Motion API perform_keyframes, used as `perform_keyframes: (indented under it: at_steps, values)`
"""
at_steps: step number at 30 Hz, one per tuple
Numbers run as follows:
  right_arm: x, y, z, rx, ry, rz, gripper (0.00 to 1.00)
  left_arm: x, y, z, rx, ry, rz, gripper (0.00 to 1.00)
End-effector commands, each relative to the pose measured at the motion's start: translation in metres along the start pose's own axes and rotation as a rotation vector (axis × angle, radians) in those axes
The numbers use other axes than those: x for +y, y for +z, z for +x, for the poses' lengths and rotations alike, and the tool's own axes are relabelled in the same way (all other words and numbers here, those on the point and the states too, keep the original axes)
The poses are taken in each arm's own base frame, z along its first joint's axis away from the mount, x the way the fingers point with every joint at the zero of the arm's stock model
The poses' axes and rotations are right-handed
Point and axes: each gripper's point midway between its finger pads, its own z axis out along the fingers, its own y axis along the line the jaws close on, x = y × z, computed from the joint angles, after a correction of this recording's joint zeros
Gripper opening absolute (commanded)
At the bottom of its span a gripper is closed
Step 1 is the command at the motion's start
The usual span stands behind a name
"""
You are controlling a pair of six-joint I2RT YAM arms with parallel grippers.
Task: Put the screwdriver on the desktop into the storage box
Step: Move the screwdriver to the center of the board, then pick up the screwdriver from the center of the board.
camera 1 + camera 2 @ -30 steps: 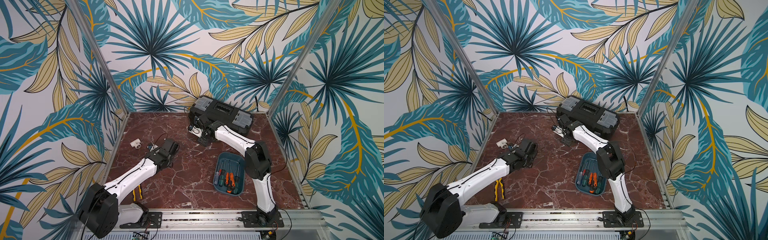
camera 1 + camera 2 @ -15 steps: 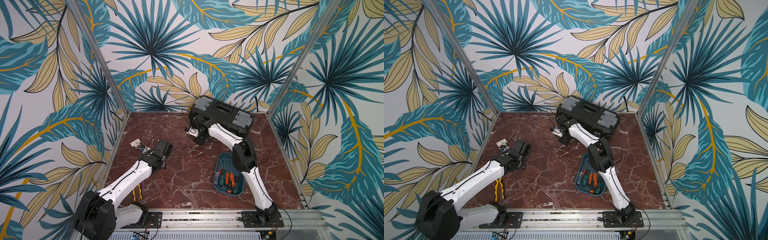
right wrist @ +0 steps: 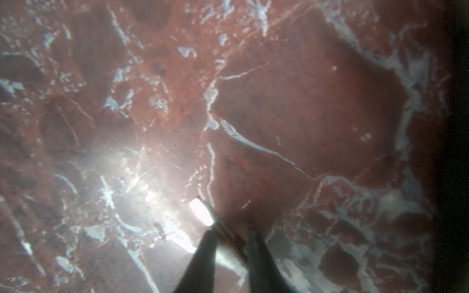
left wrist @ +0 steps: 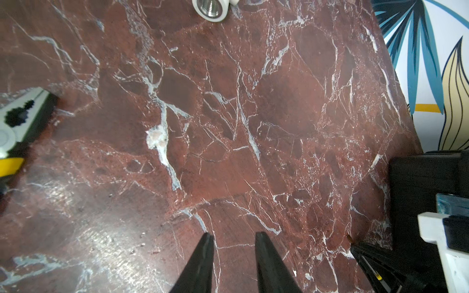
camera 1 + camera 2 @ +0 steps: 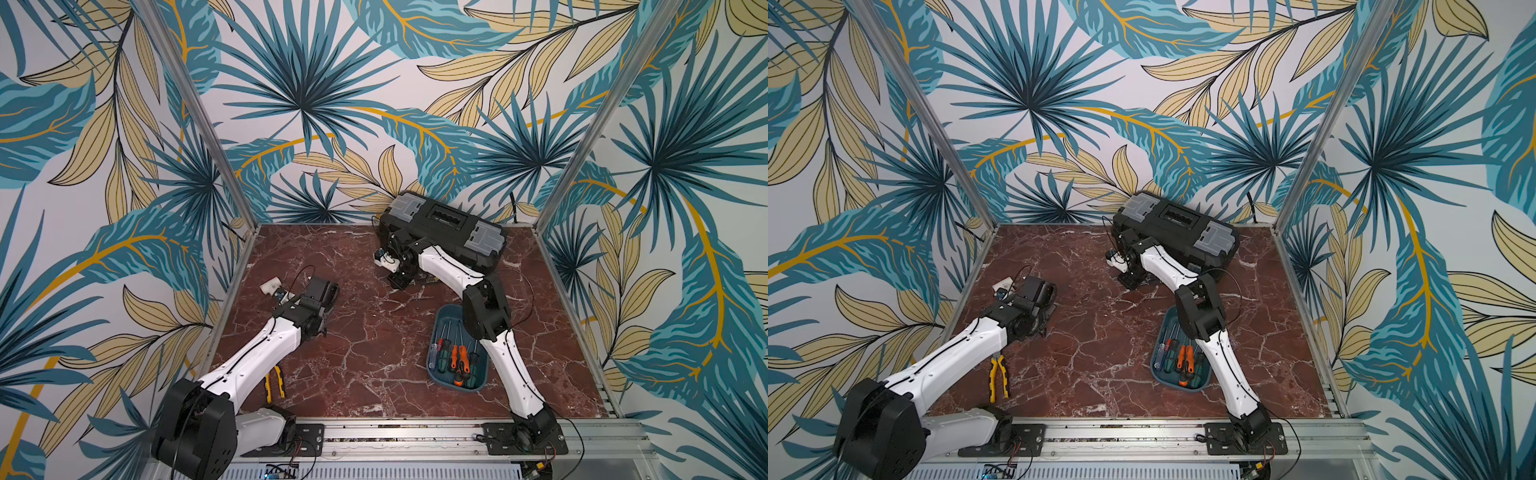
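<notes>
The right gripper (image 3: 231,236) stands low over the desktop (image 5: 365,332), just in front of the black toolbox (image 5: 444,224), a little below the centre of the frame in both top views. Its two fingers are closed on the thin metal shaft of a screwdriver (image 3: 201,211). In the right wrist view the bright flat tip comes out beside the fingers, very close to the marble. The handle is not clear in any view, so the reason for gripping the shaft cannot be told. Probably the shaft was the part easiest to reach so near the toolbox.

The screwdriver is therefore on the desktop, or just off it, well apart from the storage box (image 5: 453,384). The box sits in the lower right part of the frame, partly hidden by the elbow of the same arm. Several screwdrivers (image 5: 457,357) with orange, green and red handles lie inside it, side by side along its length. A new one will likely fit best if it is laid in the same direction.

The left gripper (image 4: 233,238) hangs over bare marble at the left of the frame, its fingers a small way apart with nothing between them. It seems to wait aside, which leaves the way to the box free. The yellow pliers (image 5: 275,380) and the white fitting (image 5: 270,286) near it are not part of the task.
</notes>
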Motion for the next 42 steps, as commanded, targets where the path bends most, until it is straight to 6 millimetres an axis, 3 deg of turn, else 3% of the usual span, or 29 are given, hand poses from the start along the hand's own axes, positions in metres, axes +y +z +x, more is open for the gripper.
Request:
perform_keyframes:
  at_steps: [1, 5, 12, 13, 16, 19, 21, 23, 26, 29, 35, 38, 42]
  values:
    - [0.035, 0.019, 0.031, 0.119, 0.014, -0.099, 0.19, -0.007, -0.007, -0.009, -0.013, -0.004, 0.026, 0.32]
    - [0.062, 0.016, 0.022, 0.108, -0.038, -0.12, 0.12, -0.007, -0.005, -0.007, -0.006, -0.015, 0.032, 0.32]
    - [0.11, 0.019, -0.015, 0.032, -0.04, -0.154, 0.11, -0.006, -0.004, -0.003, 0.012, -0.02, 0.043, 0.32]
    - [0.113, 0.019, -0.022, 0.012, -0.014, -0.149, 0.14, -0.005, -0.004, -0.002, 0.016, -0.022, 0.043, 0.32]
    - [0.117, 0.006, -0.042, -0.057, 0.044, -0.146, 0.5, -0.002, -0.003, 0.002, 0.031, -0.026, 0.049, 0.32]
    - [0.114, -0.029, -0.054, -0.114, 0.065, -0.115, 0.64, 0.003, 0.0, 0.007, 0.047, -0.033, 0.044, 0.32]
    - [0.111, -0.055, -0.048, -0.125, 0.069, -0.077, 0.66, 0.005, 0.0, 0.008, 0.047, -0.046, 0.05, 0.32]
    - [0.112, -0.072, -0.029, -0.111, 0.063, -0.064, 0.67, 0.007, 0.001, 0.007, 0.037, -0.056, 0.055, 0.32]
    - [0.115, -0.073, 0.017, -0.024, 0.056, -0.049, 0.68, 0.01, 0.001, 0.007, 0.033, -0.072, 0.057, 0.33]
    - [0.127, -0.068, 0.048, 0.044, 0.095, -0.081, 0.69, 0.011, 0.001, 0.007, 0.035, -0.075, 0.06, 0.33]
    - [0.164, -0.056, 0.058, 0.091, 0.07, -0.061, 0.69, 0.016, -0.001, 0.004, 0.016, -0.073, 0.05, 0.33]
    - [0.155, -0.044, 0.063, 0.115, 0.094, 0.014, 0.68, 0.019, -0.004, 0.003, 0.01, -0.075, 0.052, 0.34]
    - [0.148, -0.046, 0.062, 0.103, 0.074, 0.054, 0.66, 0.027, -0.008, 0.0, -0.007, -0.084, 0.053, 0.34]
